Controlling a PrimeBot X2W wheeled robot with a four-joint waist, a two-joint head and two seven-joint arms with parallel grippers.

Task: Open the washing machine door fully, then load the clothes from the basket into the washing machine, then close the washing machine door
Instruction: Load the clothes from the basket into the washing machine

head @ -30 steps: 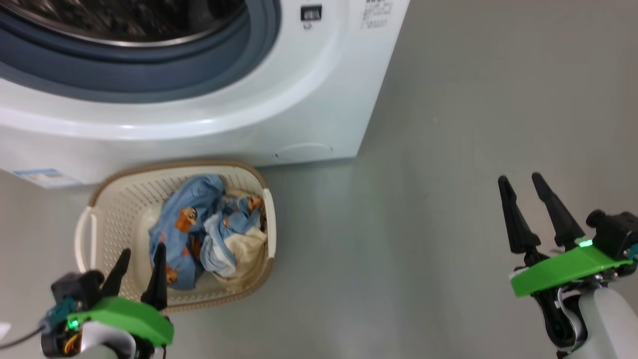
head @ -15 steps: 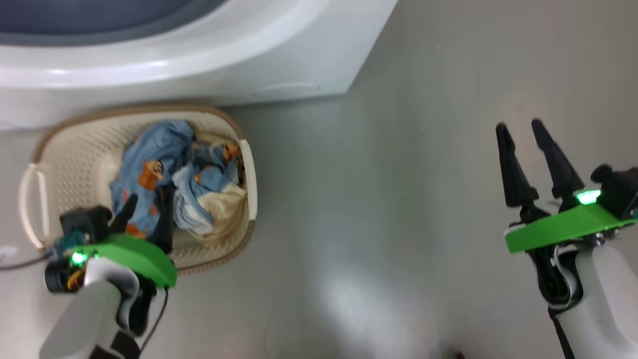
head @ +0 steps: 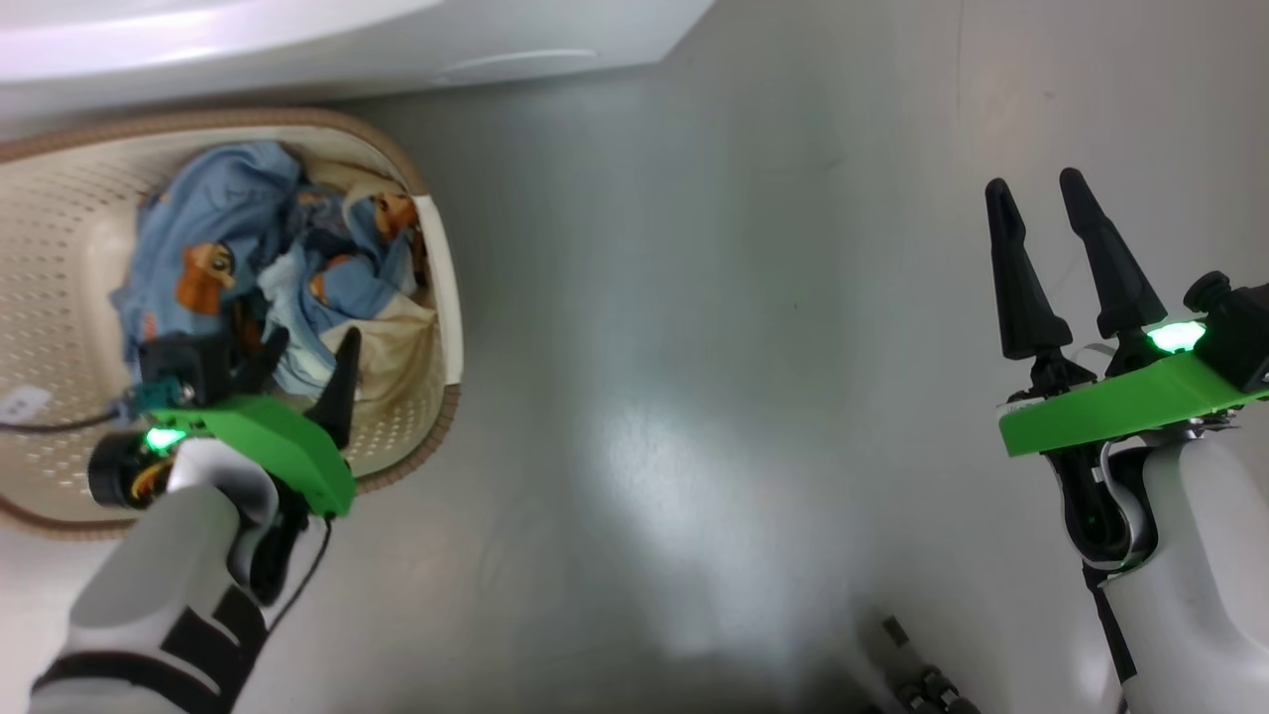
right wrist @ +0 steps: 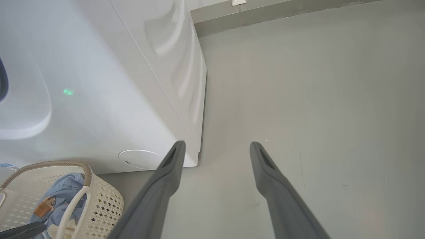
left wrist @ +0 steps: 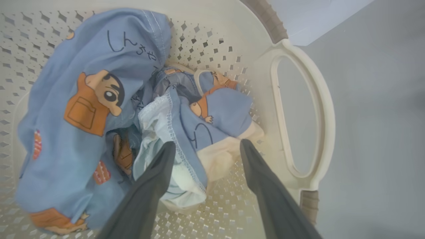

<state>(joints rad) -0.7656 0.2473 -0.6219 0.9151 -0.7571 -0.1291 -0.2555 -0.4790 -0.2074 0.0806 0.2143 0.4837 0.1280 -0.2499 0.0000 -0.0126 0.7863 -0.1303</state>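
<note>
Against the washing machine (head: 198,50) base sits the basket (head: 59,248), its soft, light, limp clothes (left wrist: 83,99) heaped toward one handle (head: 446,288), best pinched at a raised fold by the spread left end effector (left wrist: 206,143) poised over them.

A smooth grey floor (head: 694,297) spreads across the head view, matte in most places, with a soft pale patch of reflected light (head: 684,516) towards the lower middle. At the bottom edge of that view sit a few small dark, metallic-looking parts (head: 917,679), too blurred to identify, possibly hardware of some kind. In the right wrist view the floor carries a few faint scuffs and specks (right wrist: 300,162). Its far edge meets a darker skirting strip (right wrist: 298,13), and a small white fitting (right wrist: 239,2) shows just above that strip at the top edge.
</note>
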